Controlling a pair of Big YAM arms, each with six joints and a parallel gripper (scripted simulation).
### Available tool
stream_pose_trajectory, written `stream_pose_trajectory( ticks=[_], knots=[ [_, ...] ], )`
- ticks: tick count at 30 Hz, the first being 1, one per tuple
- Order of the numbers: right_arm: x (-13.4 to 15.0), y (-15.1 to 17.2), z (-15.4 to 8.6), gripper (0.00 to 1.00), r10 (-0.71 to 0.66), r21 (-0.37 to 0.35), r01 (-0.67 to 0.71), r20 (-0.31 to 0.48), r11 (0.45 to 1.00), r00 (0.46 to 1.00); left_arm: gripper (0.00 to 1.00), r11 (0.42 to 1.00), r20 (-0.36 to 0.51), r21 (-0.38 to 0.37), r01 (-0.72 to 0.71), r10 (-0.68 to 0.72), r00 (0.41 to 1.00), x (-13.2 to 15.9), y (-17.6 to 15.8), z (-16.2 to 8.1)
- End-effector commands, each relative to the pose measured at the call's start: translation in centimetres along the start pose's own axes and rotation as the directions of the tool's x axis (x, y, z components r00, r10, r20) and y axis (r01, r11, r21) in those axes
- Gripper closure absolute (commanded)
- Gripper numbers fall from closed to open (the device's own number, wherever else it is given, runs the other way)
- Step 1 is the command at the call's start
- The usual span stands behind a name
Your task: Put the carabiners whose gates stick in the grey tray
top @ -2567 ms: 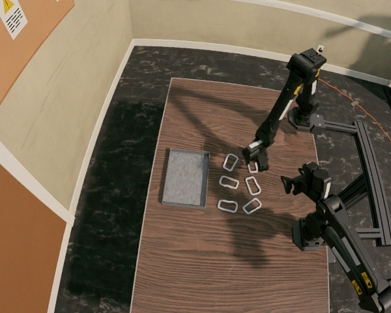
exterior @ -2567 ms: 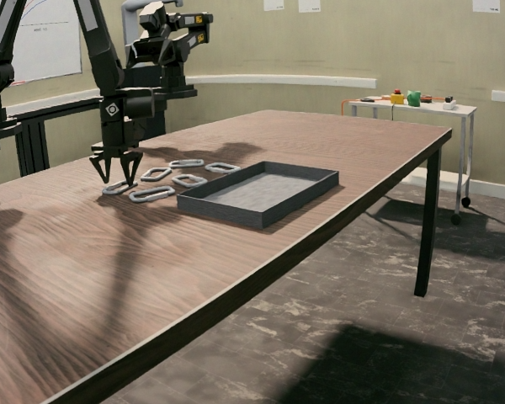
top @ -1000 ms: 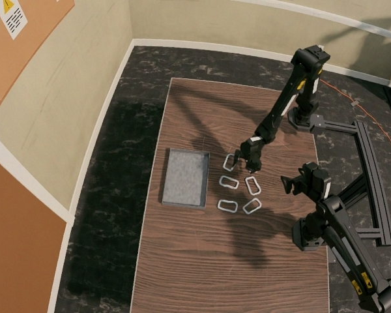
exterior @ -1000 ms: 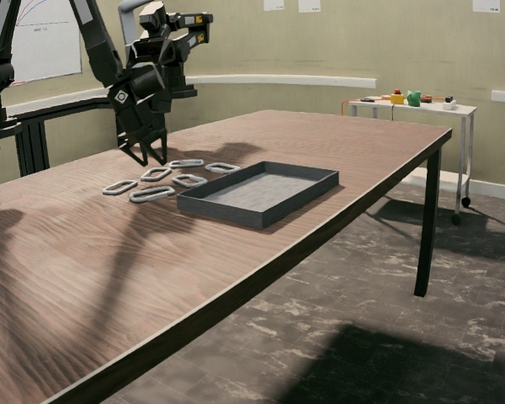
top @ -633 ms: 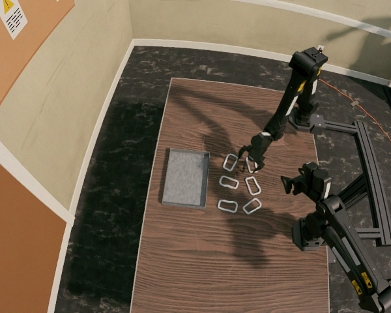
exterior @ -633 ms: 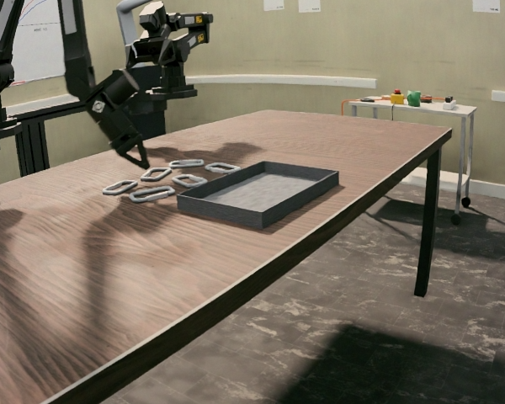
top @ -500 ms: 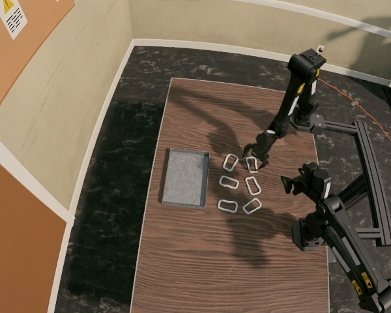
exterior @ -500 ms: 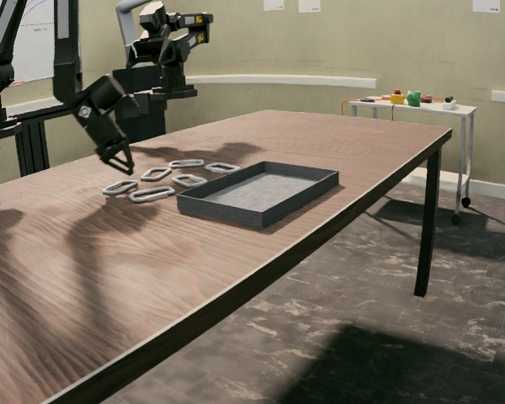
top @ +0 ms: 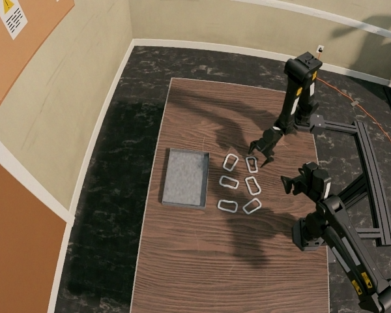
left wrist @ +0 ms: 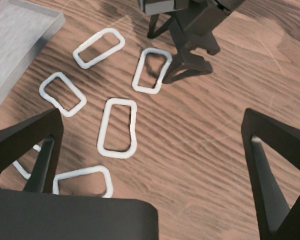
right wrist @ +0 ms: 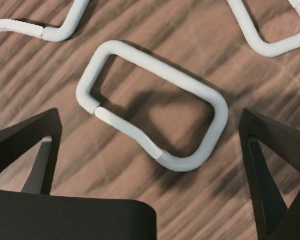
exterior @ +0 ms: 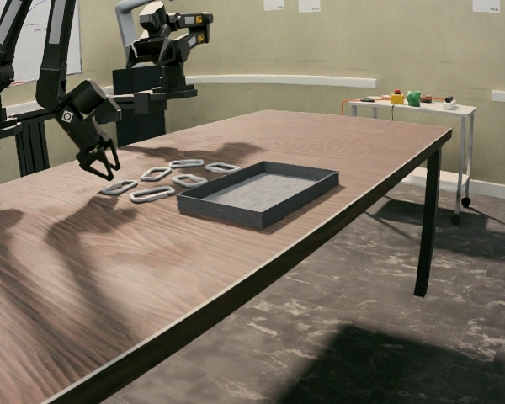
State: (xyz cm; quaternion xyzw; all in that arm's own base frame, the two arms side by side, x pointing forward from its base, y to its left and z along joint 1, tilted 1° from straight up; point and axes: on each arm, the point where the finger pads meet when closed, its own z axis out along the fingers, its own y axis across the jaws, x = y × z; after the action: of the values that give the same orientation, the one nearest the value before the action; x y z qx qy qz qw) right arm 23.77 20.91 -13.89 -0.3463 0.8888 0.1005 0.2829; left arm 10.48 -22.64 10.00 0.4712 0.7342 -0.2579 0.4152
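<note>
Top view: six carabiners point(top: 227, 201) point(exterior: 155, 198) point(left wrist: 104, 127) point(right wrist: 165, 72) lay on the desk point(top: 189, 252) point(exterior: 156, 269) point(left wrist: 205, 150) point(right wrist: 105, 180), outside the tray point(top: 186, 177) point(exterior: 261, 191) point(left wrist: 15, 37). Left end effector point(top: 284, 184) point(exterior: 129, 62) point(left wrist: 152, 115) and right end effector point(top: 255, 160) point(exterior: 114, 173) point(left wrist: 156, 59) point(right wrist: 150, 118): fingers apart.

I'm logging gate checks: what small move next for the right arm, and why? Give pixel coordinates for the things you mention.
Probably lower the right gripper point(top: 258, 157) point(exterior: 114, 172) point(left wrist: 156, 59) point(right wrist: 150, 118) to test the nearest carabiner point(top: 247, 165) point(exterior: 130, 188) point(left wrist: 138, 70) point(right wrist: 162, 70): its fingers stand open above it, and the gate point(right wrist: 127, 129) looks closed, which cannot show sticking.
</note>
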Motion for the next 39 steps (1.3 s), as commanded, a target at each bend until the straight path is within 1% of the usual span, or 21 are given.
stream_pose_trajectory(
  ticks=[1, 6, 7, 8, 10, 12, 14, 17, 18, 20, 23, 26, 27, 29, 32, 33, 35, 39],
  knots=[
    [-0.8, 0.0, 0.1, 0.0, 0.014, 0.003, -0.014, 0.024, 1.0, 1.0, 0.0, 1.0, 0.012, 0.001, 0.001, -0.001, 1.0, -0.9, -0.1, -0.3],
    [-0.8, 0.0, 0.1, 0.0, 0.014, 0.003, -0.014, 0.024, 1.0, 1.0, 0.0, 1.0, 0.012, 0.001, 0.001, -0.001, 1.0, -0.9, -0.1, -0.3],
    [-1.5, -0.1, 0.1, 0.11, 0.007, 0.003, -0.008, 0.039, 1.0, 0.999, 0.0, 1.0, 0.012, 0.001, 0.001, -0.001, 1.0, -0.9, -0.1, -0.3],
    [-1.4, -0.3, 0.2, 0.17, -0.02, 0.007, 0.019, 0.026, 1.0, 0.999, 0.0, 1.0, 0.012, 0.001, 0.001, -0.001, 1.0, -0.9, -0.1, -0.3],
    [-2.2, -0.6, 0.7, 0.17, -0.061, 0.011, 0.061, 0.02, 0.998, 0.998, 0.0, 1.0, 0.012, 0.001, 0.001, -0.001, 1.0, -0.9, -0.1, -0.3],
    [-3.8, -1.0, 1.8, 0.17, -0.124, 0.01, 0.124, 0.004, 0.992, 0.992, 0.0, 1.0, 0.012, 0.001, 0.001, -0.001, 1.0, -0.9, -0.1, -0.3],
    [-5.2, -1.7, 3.1, 0.17, -0.17, 0.005, 0.171, -0.041, 0.985, 0.985, 0.0, 1.0, 0.012, 0.001, 0.001, -0.001, 1.0, -0.9, -0.1, -0.3],
    [-7.2, -3.2, 4.8, 0.17, -0.219, -0.019, 0.218, -0.138, 0.976, 0.966, 0.0, 1.0, 0.012, 0.001, 0.001, -0.001, 1.0, -0.9, -0.1, -0.3],
    [-7.0, -3.6, 5.4, 0.17, -0.228, -0.034, 0.226, -0.185, 0.974, 0.956, 0.0, 1.0, 0.012, 0.001, 0.001, -0.001, 1.0, -0.9, -0.1, -0.3],
    [-7.0, -3.6, 5.4, 0.17, -0.228, -0.034, 0.226, -0.185, 0.974, 0.956, 0.0, 1.0, 0.012, 0.001, 0.001, -0.001, 1.0, -0.9, -0.1, -0.3],
    [-8.2, -5.0, 6.0, 0.17, -0.251, -0.069, 0.241, -0.274, 0.968, 0.929, 0.0, 1.0, 0.012, 0.001, 0.001, -0.001, 1.0, -0.9, -0.1, -0.3],
    [-9.0, -6.2, 6.0, 0.17, -0.265, -0.104, 0.244, -0.347, 0.964, 0.9, 0.0, 1.0, 0.012, 0.001, 0.001, -0.001, 1.0, -0.9, -0.1, -0.3],
    [-8.5, -6.4, 6.3, 0.17, -0.28, -0.126, 0.25, -0.379, 0.96, 0.882, 0.0, 1.0, 0.012, 0.001, 0.001, -0.001, 1.0, -0.9, -0.1, -0.3],
    [-8.3, -7.1, 6.2, 0.17, -0.331, -0.168, 0.285, -0.43, 0.944, 0.84, 0.0, 1.0, 0.012, 0.001, 0.001, -0.001, 1.0, -0.9, -0.1, -0.3],
    [-7.7, -7.8, 6.2, 0.17, -0.375, -0.212, 0.311, -0.488, 0.927, 0.788, 0.0, 1.0, 0.012, 0.001, 0.001, -0.001, 1.0, -0.9, -0.1, -0.3],
    [-7.5, -7.5, 6.3, 0.17, -0.394, -0.227, 0.322, -0.5, 0.919, 0.771, 0.0, 1.0, 0.012, 0.001, 0.001, -0.001, 1.0, -0.9, -0.1, -0.3],
    [-7.3, -7.7, 6.3, 0.17, -0.403, -0.238, 0.326, -0.517, 0.915, 0.755, 0.0, 1.0, 0.012, 0.001, 0.001, -0.001, 1.0, -0.9, -0.1, -0.3],
    [-7.2, -7.8, 6.3, 0.17, -0.391, -0.234, 0.314, -0.533, 0.92, 0.75, 0.0, 1.0, 0.012, 0.001, 0.001, -0.001, 1.0, -0.9, -0.1, -0.3]
  ],
)
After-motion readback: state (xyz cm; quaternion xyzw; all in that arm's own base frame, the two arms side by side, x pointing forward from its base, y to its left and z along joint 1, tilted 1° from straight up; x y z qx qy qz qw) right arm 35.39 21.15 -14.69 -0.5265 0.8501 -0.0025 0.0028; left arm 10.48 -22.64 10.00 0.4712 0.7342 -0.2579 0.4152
